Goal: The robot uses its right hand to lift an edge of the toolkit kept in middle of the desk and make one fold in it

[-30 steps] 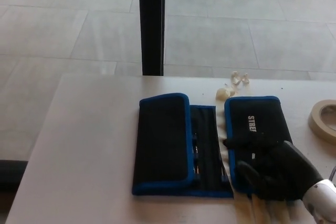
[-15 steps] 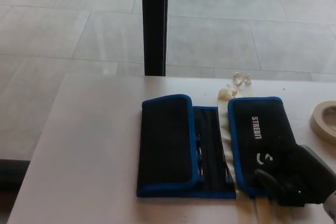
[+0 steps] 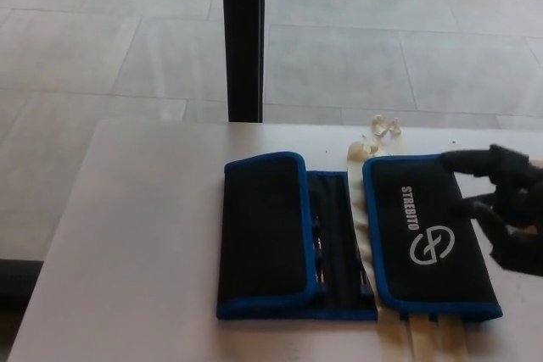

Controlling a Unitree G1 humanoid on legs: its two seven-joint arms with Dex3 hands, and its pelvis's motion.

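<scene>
The right hand hovers at the toolkit's right edge, fingers spread and holding nothing. The toolkit lies mid-desk, both blue-trimmed flaps folded inward, the right one showing a white logo. Behind it stands a dark post.

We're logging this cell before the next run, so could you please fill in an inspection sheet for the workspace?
Surface: pale desk, unmarked where bare.
Job's things: black, blue-edged toolkit mid-desk; left flap folded in, right flap folded in too with white logo up, middle open.
Clutter: small whitish bits behind the toolkit.
Hands: right hand at the toolkit's right edge, fingers apart, holding nothing; left not in view.
Cables: nothing seen.
Surroundings: tiled floor, dark post behind the desk.
</scene>
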